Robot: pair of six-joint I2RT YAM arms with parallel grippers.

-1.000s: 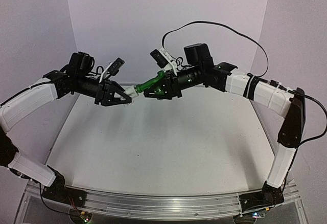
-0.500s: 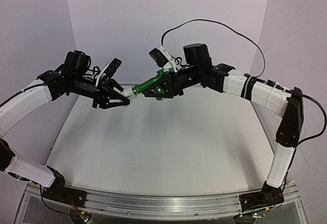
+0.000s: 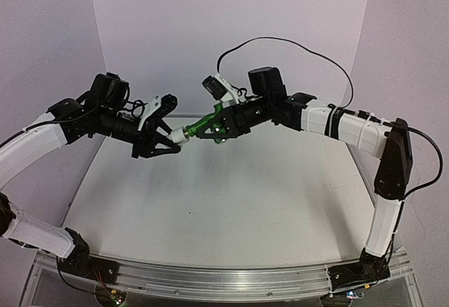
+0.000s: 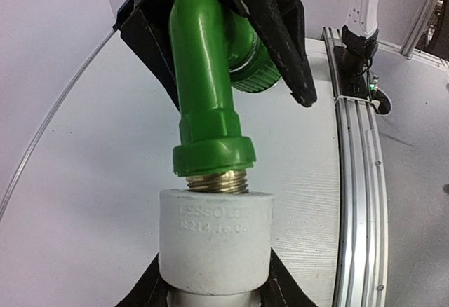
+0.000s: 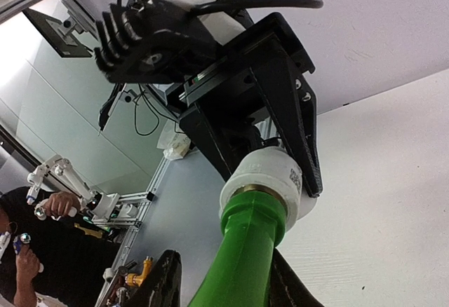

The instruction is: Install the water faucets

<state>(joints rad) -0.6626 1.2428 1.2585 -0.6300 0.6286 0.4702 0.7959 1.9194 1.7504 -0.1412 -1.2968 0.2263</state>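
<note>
White fitting (image 3: 180, 136) is pinched in the left gripper (image 3: 175, 139), whose fingers close narrowly on the block's base from both sides. It is held in the air over the bench's (image 3: 210, 209) far edge, a little left of the middle. Just right of the fitting, a band of brass thread (image 4: 216, 179) shows between it and the collar of the green tap (image 3: 202, 120). The thread's tip appears to have entered the fitting, but the collar does not touch it, so I judge the screwing-in begun and not finished. More turns are likely needed before the two seat. The right gripper (image 3: 212, 126) is clamped around the tap's body, and its black fingers run along the stem.

For room, the joint hangs well above the bench with open space below it and toward the near edge. The back wall stands close behind the far edge, and the left arm's elbow is near the left wall. The right arm's cable (image 3: 295, 48) loops high and looks slack — wrist turns could wind it.
</note>
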